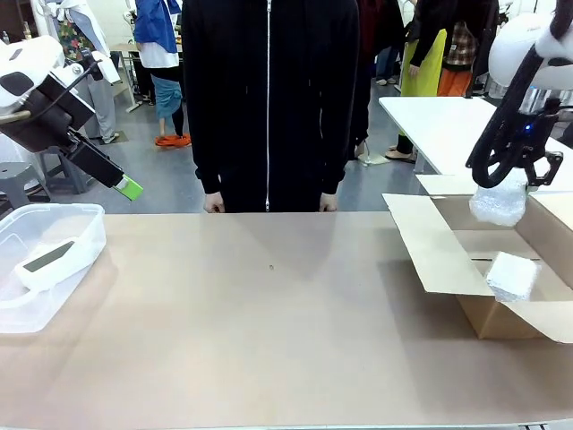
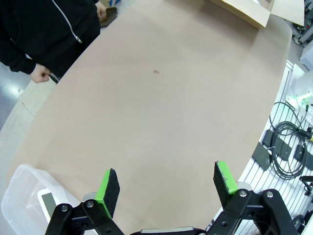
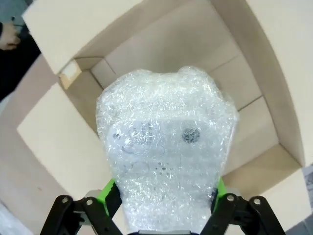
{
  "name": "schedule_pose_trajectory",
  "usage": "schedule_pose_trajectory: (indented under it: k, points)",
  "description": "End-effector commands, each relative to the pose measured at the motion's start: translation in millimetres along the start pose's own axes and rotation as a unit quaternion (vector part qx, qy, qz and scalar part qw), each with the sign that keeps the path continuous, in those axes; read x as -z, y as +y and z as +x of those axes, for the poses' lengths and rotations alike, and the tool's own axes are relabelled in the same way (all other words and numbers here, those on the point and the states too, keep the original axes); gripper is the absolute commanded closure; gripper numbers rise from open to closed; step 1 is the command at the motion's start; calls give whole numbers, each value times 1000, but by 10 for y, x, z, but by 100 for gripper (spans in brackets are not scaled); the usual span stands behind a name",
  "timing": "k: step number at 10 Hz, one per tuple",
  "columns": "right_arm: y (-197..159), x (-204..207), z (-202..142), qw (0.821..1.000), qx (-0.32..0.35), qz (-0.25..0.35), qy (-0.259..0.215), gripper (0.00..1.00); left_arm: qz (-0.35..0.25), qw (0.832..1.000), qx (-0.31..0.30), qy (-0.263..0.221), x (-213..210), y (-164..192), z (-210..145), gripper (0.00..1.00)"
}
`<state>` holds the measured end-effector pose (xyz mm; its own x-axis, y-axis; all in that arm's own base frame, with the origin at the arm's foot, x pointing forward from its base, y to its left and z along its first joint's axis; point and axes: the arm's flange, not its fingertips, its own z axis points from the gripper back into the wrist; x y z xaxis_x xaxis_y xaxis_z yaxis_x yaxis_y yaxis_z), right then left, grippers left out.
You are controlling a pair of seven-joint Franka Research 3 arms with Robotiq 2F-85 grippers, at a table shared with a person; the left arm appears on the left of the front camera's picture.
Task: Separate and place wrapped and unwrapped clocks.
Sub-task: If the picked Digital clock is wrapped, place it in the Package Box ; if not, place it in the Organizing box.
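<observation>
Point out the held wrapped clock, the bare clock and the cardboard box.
Wrapped clock [image 3: 166, 152]: right wrist view, middle of the bubble wrap.
Bare clock [image 1: 50, 257]: front view, its dark screen, inside the clear tub.
Cardboard box [image 1: 431, 246]: front view, the opened left flap.

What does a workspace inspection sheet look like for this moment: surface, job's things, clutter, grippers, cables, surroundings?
Surface: brown table, one small dark speck.
Job's things: bare clock in the clear plastic bin; one wrapped clock inside the cardboard box; another wrapped clock held over the open box.
Clutter: nothing seen.
Grippers: left gripper open, above the table; right gripper shut on the held wrapped clock.
Cables: black bundle beyond the table edge.
Surroundings: person in black at the far side, hands down; others behind.
</observation>
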<state>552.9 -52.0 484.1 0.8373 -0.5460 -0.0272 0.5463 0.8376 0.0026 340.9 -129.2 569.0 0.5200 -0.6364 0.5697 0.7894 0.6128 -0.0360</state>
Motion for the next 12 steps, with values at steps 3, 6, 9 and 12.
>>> schedule_pose_trajectory:
  k: [3, 6, 9, 12]
  points:
    - [33, 161, 44, 999, -30, -24, 3, 19, -8, 1000, 0, -3, 2, 4, -14, 0]
    - [61, 287, 73, 999, -26, -27, 9, 0, -8, 1000, 0, -3, 2, 4, -14, 0]
    - [79, 297, 191, 999, -23, -39, 20, 0, -8, 1000, 0, -3, 2, 4, -14, 0]
    - [67, 278, 232, 998, -27, -42, 30, 0, -8, 1000, 0, -3, 2, 4, -14, 0]
